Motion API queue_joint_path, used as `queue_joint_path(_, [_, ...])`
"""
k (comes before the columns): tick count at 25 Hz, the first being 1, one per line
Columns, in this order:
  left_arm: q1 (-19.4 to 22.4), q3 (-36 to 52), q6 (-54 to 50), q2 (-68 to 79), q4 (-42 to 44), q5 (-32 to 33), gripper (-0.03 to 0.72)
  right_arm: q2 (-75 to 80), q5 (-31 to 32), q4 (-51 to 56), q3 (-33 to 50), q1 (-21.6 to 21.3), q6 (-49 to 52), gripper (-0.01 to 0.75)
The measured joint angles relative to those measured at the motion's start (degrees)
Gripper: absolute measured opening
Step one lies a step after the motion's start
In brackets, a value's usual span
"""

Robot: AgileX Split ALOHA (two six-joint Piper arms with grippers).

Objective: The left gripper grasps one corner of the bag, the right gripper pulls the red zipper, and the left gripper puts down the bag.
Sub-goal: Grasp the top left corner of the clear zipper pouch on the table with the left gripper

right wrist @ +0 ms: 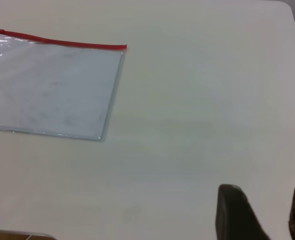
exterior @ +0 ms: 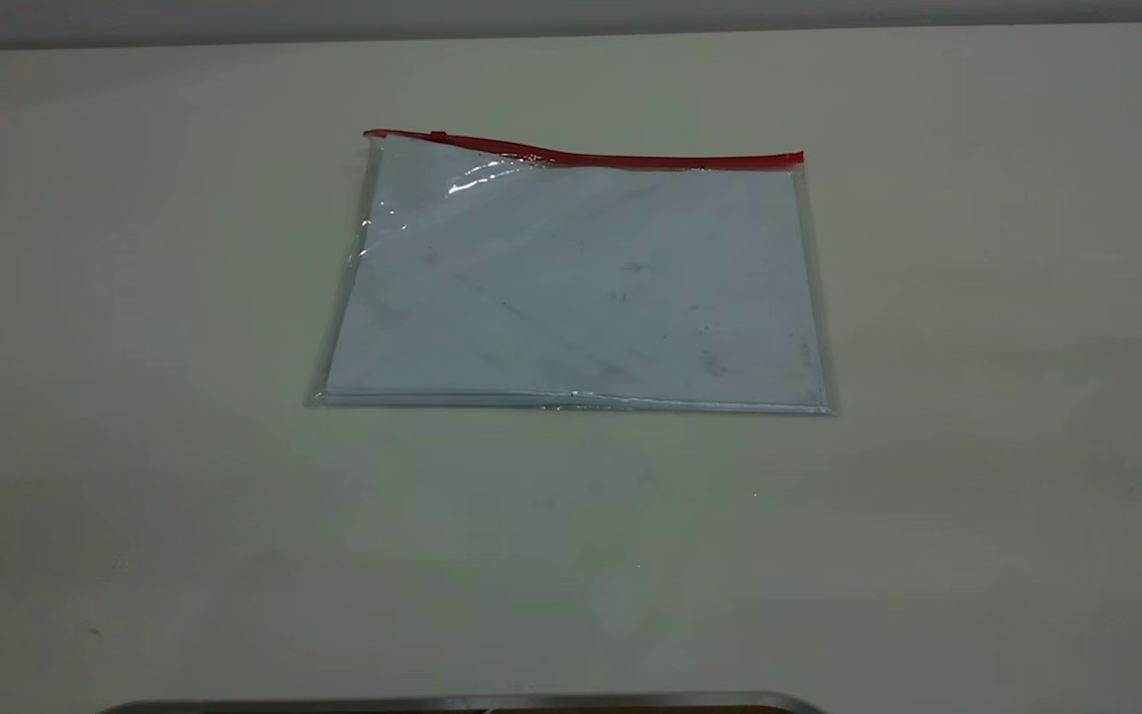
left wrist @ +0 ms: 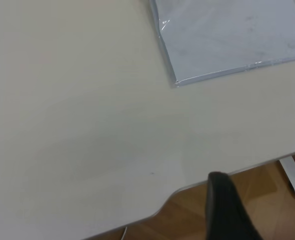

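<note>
Pale cream table (exterior: pixel 977 446), rounded corner; wood floor (left wrist: pixel 187 220) below edge; grey wall (exterior: pixel 531 15) behind.

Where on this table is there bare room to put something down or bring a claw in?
The table shows bare top on all four sides of the bag: wide strips to its left and right, a broad band along its near edge, and a narrower one beyond the red zipper. Nothing crowds the bag. Both claws sit near the table's edges.
</note>
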Motion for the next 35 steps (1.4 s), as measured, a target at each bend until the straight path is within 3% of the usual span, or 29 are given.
queue_joint_path(35, [0.0,0.0,0.1,0.0,-2.5,-0.1,0.426,0.0,0.0,0.0,0.0,0.0,0.0,0.306])
